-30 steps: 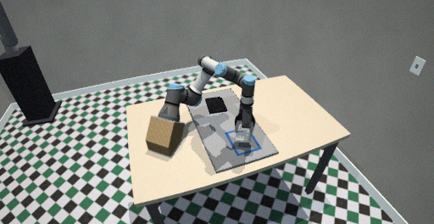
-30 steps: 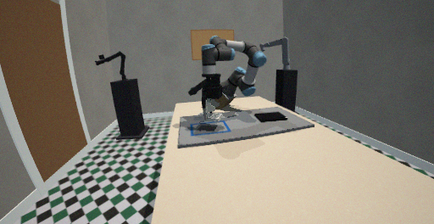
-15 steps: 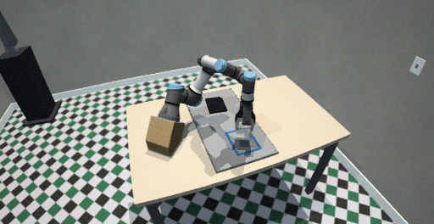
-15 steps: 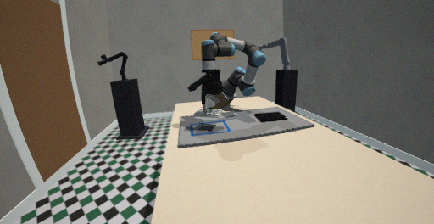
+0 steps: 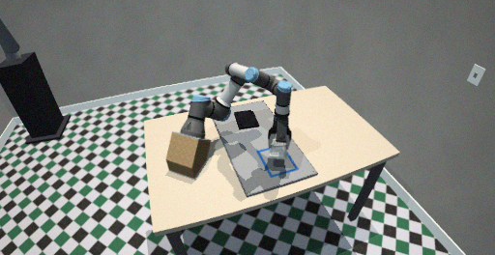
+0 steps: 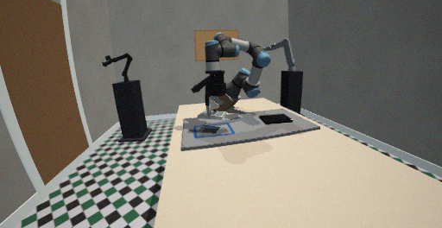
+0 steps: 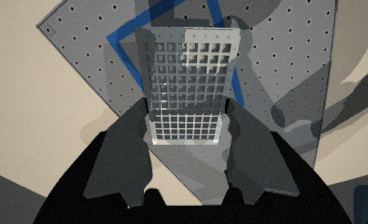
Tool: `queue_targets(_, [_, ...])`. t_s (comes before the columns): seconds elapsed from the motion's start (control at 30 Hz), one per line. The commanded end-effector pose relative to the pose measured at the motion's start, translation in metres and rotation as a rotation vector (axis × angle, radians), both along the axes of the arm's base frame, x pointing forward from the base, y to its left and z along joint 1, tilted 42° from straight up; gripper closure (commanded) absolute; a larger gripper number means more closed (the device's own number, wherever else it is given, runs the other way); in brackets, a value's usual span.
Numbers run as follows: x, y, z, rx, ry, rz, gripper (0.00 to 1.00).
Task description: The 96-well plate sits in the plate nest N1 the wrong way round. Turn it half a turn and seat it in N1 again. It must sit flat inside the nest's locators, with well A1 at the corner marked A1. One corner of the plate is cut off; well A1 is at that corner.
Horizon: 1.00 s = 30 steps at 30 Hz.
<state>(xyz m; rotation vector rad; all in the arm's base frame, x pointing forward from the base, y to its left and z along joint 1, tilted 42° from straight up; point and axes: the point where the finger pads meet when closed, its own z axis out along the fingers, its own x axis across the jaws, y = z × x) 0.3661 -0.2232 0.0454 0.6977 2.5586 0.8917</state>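
Plate of wells [image 5: 277,147] [image 6: 220,115] [image 7: 190,80], pale and box-edged, looks light and stiff, likely a hard plastic that could slip or tip if the pads bear unevenly. Its long side walls are the place to take hold, square and low, leaving the wells untouched. End effector [image 5: 278,142] [image 6: 209,114] [image 7: 186,98] has it pinched across those walls, one finger at each. It lies between the fingertips, both ends reaching past them, held above the grey board [image 5: 251,185] [image 6: 250,136] [image 7: 70,37], near the blue outline [image 5: 264,163] [image 6: 213,136] [image 7: 135,24].
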Motion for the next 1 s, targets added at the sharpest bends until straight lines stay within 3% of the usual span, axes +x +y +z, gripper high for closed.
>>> queue_targets(0.0, [-0.001, 0.002, 0.002, -0.018, -0.017, 0.024, 1.00])
queue_targets(0.97, [-0.015, 0.079, 0.047, -0.434, -0.449, 0.694, 1.00])
